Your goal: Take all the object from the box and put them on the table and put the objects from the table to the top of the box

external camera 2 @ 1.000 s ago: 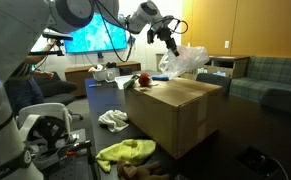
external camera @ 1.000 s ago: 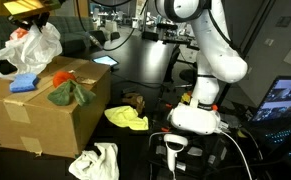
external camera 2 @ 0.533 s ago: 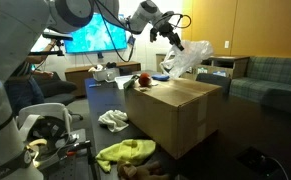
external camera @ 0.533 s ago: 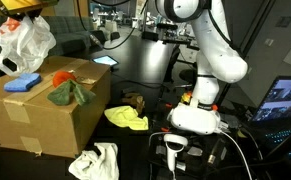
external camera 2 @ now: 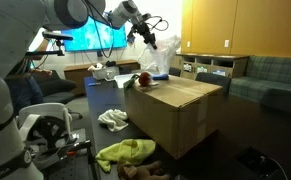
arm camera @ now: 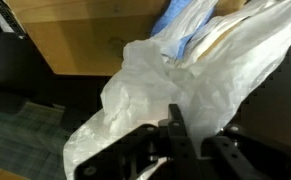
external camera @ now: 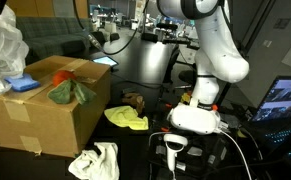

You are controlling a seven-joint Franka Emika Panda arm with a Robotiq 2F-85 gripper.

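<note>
Now my jaws clench the thin white bag [arm camera: 180, 95], up by the edge of the box [external camera: 45, 122]. It looks slippery, so it could slide out and fall.

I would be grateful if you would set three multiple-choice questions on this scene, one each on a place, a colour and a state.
1. Where does the yellow cloth lie?
A) on top of the cardboard box
B) on the table beside the box
C) on the floor

2. What colour is the small block on top of the box?
A) red
B) blue
C) black

3. What is the state of the gripper?
A) wide open
B) shut on the white plastic bag
C) shut on nothing

Answers:
1 B: in an exterior view the cloth lies on the dark tabletop next to the box.
2 B: the block shows bright blue against the brown cardboard.
3 B: the wrist view shows the bag's film pinched in the closed jaws, with the bag hanging free.
</note>
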